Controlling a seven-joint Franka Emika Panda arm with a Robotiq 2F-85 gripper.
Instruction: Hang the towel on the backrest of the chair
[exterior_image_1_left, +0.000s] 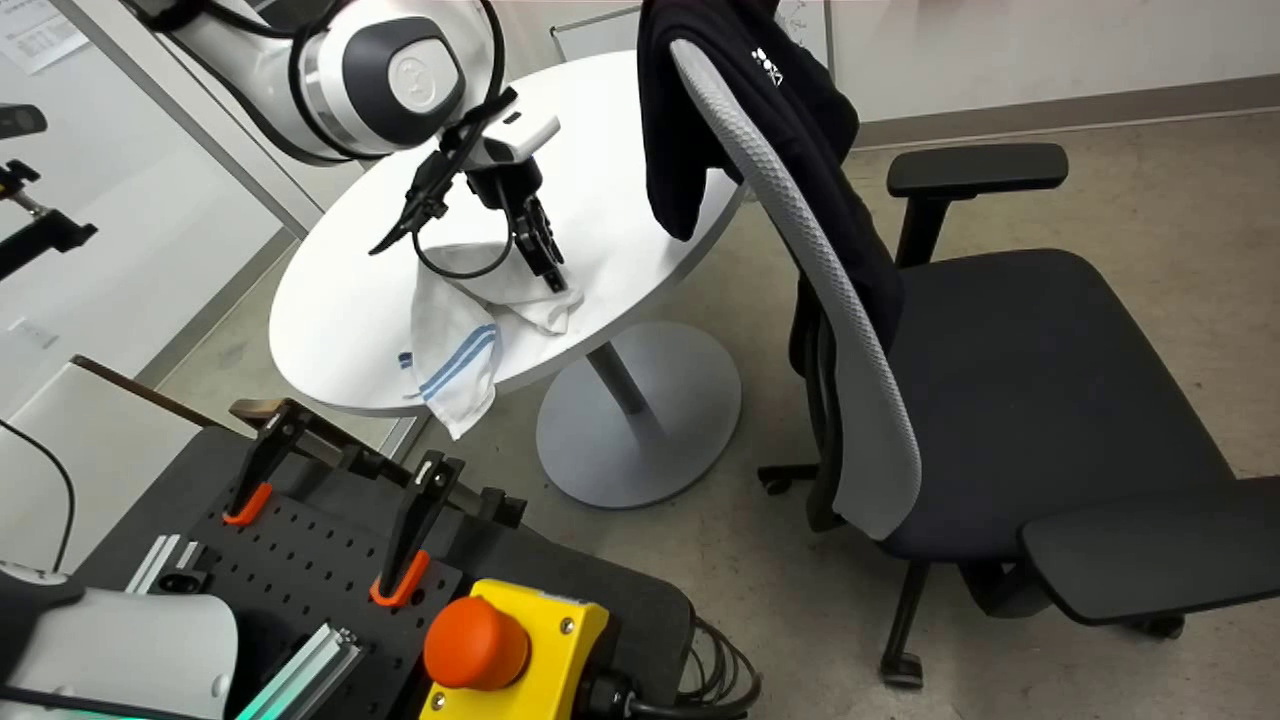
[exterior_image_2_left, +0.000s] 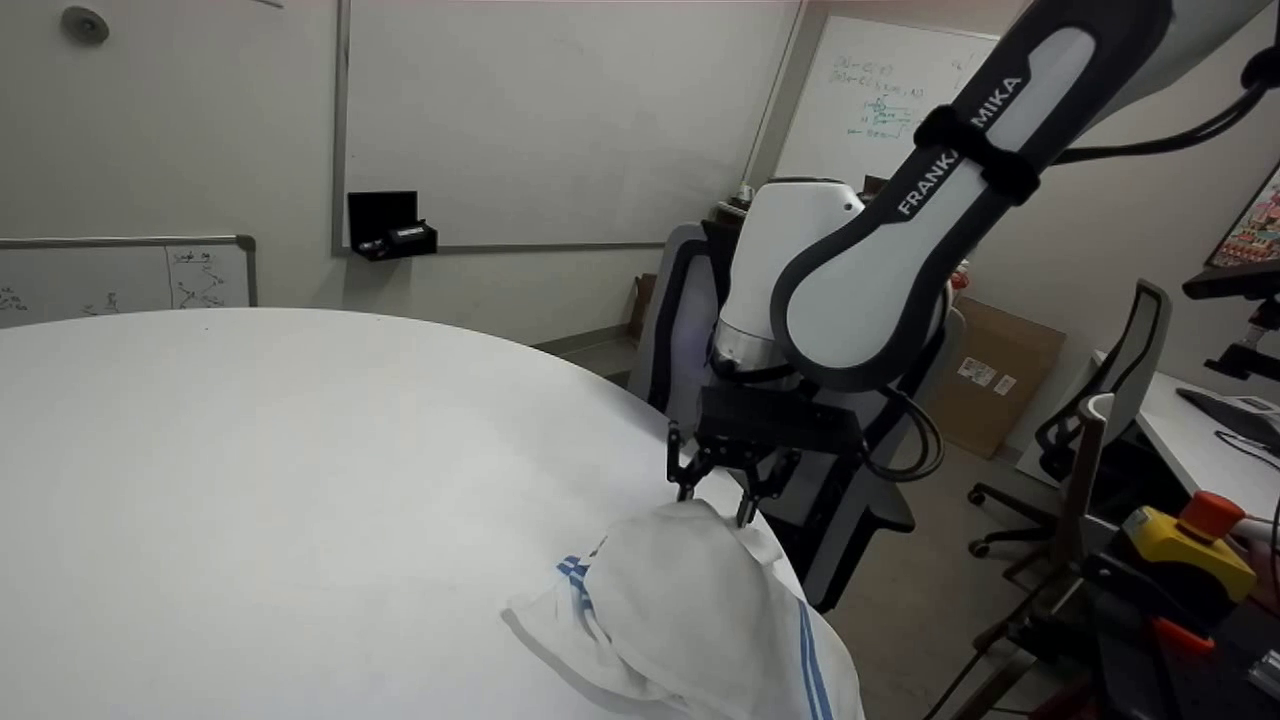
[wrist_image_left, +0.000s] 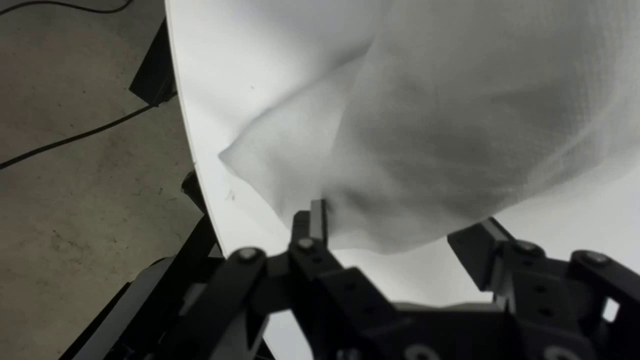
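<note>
The white towel with blue stripes lies rumpled on the round white table, and one end hangs over the edge. It also shows in an exterior view and fills much of the wrist view. My gripper points down at the towel's edge; it also shows in an exterior view. In the wrist view the fingers are wide apart, with the towel's edge between the tips. Whether the tips touch the cloth is unclear. The chair's grey backrest stands beside the table, with a black garment draped over it.
The white table has a round grey base. The chair has black armrests and a black seat. A dark bench with clamps and a yellow box with a red button stand near the table.
</note>
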